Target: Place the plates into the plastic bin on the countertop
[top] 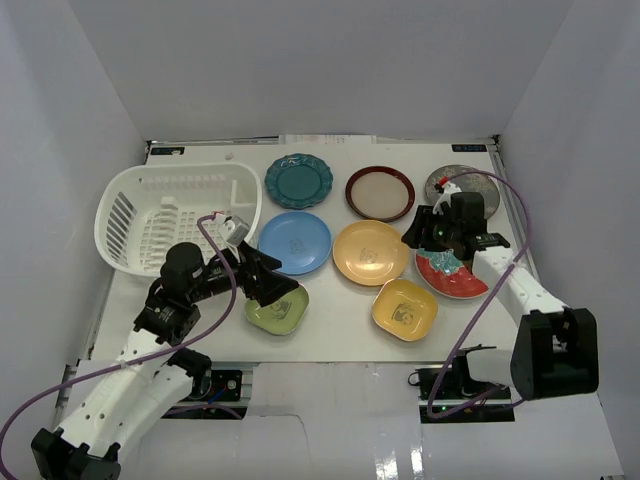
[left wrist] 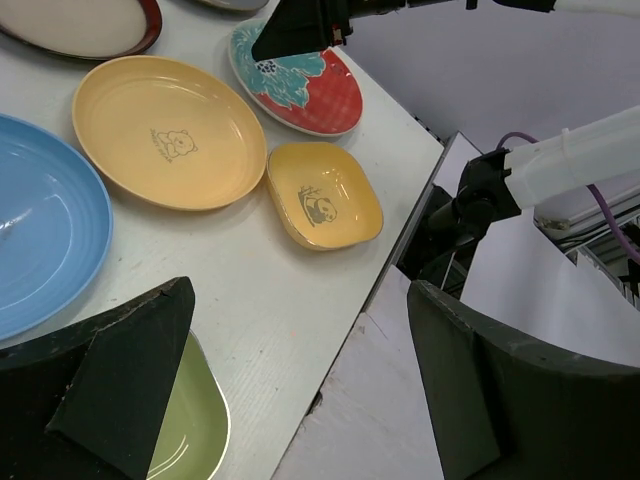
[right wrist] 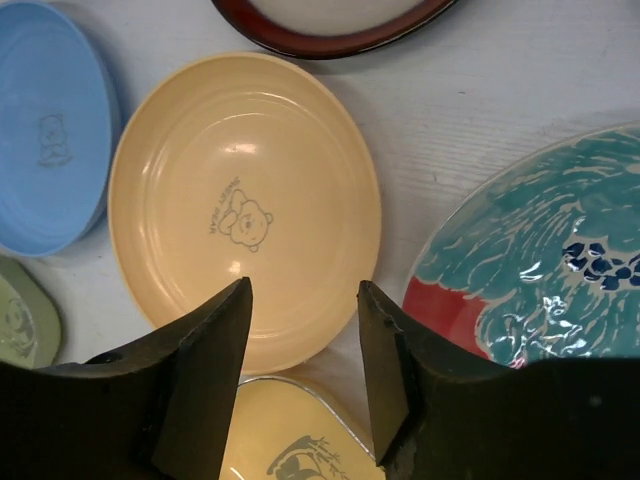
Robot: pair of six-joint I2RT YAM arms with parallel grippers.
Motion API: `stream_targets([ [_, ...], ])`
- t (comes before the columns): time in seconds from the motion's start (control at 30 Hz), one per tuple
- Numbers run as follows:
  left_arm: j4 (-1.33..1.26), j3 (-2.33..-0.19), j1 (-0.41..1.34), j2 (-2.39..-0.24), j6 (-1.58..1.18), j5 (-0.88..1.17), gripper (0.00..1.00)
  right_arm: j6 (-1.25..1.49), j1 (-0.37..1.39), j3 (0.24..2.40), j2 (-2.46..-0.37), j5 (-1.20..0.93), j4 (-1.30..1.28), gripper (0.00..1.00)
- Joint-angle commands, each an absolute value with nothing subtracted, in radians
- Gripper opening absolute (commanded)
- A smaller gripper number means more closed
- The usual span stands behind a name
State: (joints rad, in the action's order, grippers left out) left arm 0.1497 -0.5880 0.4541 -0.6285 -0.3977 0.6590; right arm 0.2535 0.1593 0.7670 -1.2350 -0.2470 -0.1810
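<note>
The white slotted plastic bin point(top: 180, 215) stands empty at the left of the countertop point(top: 340, 320). The teal point(top: 299, 181), dark-red-rimmed point(top: 380, 192) and grey point(top: 447, 181) plates lie at the back. The blue point(top: 295, 242), orange point(top: 371, 252) and red-and-teal point(top: 452, 277) plates lie in the middle. The yellow point(top: 405, 308) and green point(top: 277, 312) squarish plates lie in front. My left gripper point(left wrist: 300, 390) is wide open. One finger point(left wrist: 120, 390) is over the green plate point(left wrist: 190, 420). My right gripper point(right wrist: 303, 370) is open and empty. It hovers over the orange plate's point(right wrist: 245, 200) right edge, beside the red-and-teal plate point(right wrist: 540, 270).
White walls enclose the countertop on three sides. Its front edge point(left wrist: 350, 330) runs just in front of the squarish plates. Purple cables point(top: 500, 190) loop above the right arm and beside the left arm point(top: 215, 250).
</note>
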Motion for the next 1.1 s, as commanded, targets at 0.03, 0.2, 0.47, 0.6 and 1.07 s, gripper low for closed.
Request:
stream_targets([
  [0.03,0.146,-0.595,0.453,-0.627,-0.385,0.673,0.98,0.176,0.166,0.851,-1.389,-0.198,-0.117,0.48],
  [0.2,0.149,-0.594,0.451,-0.629,-0.382,0.667,0.98,0.143,0.187,0.939,-1.549,-0.250,-0.123,0.47],
  [0.47,0.149,-0.604,0.451,-0.678,-0.391,0.664,0.98,0.143,0.206,0.951,-1.678,-0.184,-0.075,0.50],
  [0.6,0.150,-0.609,0.451,-0.706,-0.391,0.641,0.98,0.153,0.207,0.954,-1.695,-0.192,-0.067,0.11],
  [1.07,0.144,-0.719,0.460,-0.896,-0.494,0.584,0.64,0.212,0.219,0.873,-1.275,-0.199,-0.135,0.08],
])
